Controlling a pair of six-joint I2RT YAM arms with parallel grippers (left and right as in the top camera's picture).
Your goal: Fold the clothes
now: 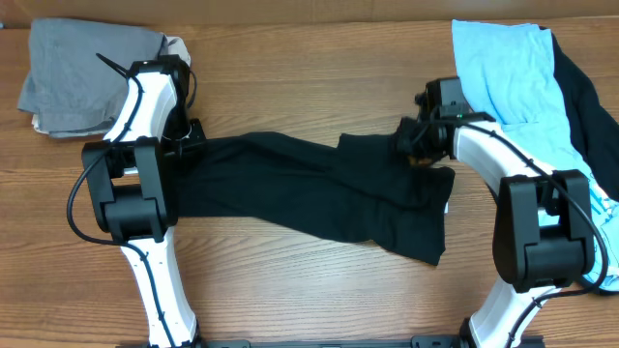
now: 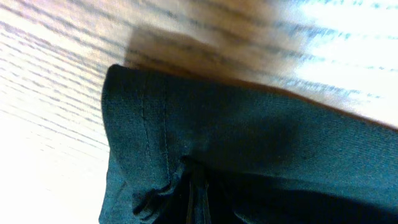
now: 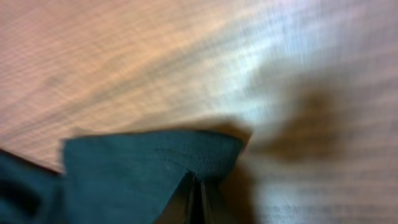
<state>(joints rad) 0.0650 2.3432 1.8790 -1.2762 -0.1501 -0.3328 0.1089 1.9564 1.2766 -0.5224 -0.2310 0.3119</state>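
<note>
Black T-shirt [image 1: 309,188] lies mid-table, pulled out lengthwise into a long rumpled band between the two arms. It is soft matte knit, wrinkled and doubled over at its right end.

Left gripper [image 1: 190,145] is pressed together, pinching the shirt's left end. Its wrist view shows a stitched double-seam hem bunching into the pinch.

Right gripper [image 1: 414,143] is also clamped, on a corner at the shirt's upper right edge. Its wrist view is blurry, but the fabric corner runs into the closed fingers.

The table [image 1: 290,58] is wood-grain laminate, flat and smooth.

Other clothes:
- One grey garment [image 1: 77,77], roughly folded at far left, with a pale piece [image 1: 177,45] peeking out at its edge.
- One light blue garment [image 1: 503,72], crumpled at far right.
- One more black garment [image 1: 590,116] beside the blue one, at the right edge.

That's four clear garments plus the pale scrap.
</note>
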